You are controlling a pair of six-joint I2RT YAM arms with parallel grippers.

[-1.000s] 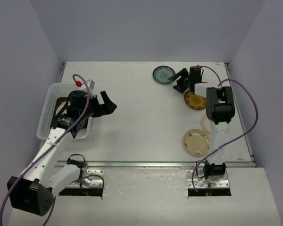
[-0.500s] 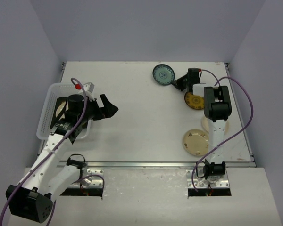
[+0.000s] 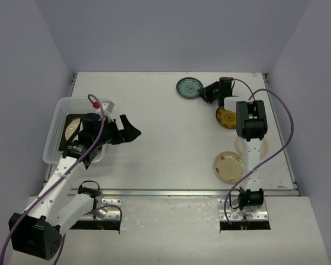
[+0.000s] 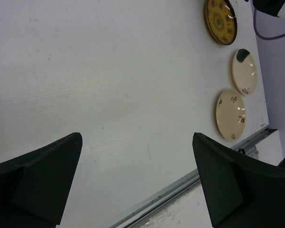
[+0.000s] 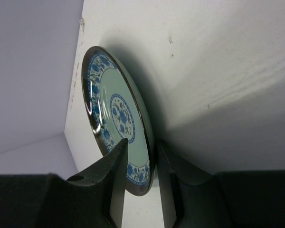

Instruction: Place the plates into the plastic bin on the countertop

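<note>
Right gripper (image 5: 141, 143) grasps blue patterned plate (image 5: 111, 111) by its rim, upper-middle of overhead view; left gripper (image 4: 135, 138) spread wide, empty.

Countertop (image 3: 165, 127): a matte white surface is lying flat and filling most of the overhead view.
Metal rail (image 3: 171, 192): is running along the near edge.
Plastic bin (image 3: 56, 118): is sitting at the left edge, its long side running near to far.
Blue patterned plate (image 3: 188, 88): is sitting near the far edge, right of centre.
Brown-yellow patterned plate (image 3: 227, 117): is lying nearer and to the right of it, apart from it.
Cream plate (image 3: 229, 166): is lying toward the near right, close to the rail.
Second cream plate (image 3: 240, 144): is lying just beside the first on its far right, partly hidden from overhead.
</note>
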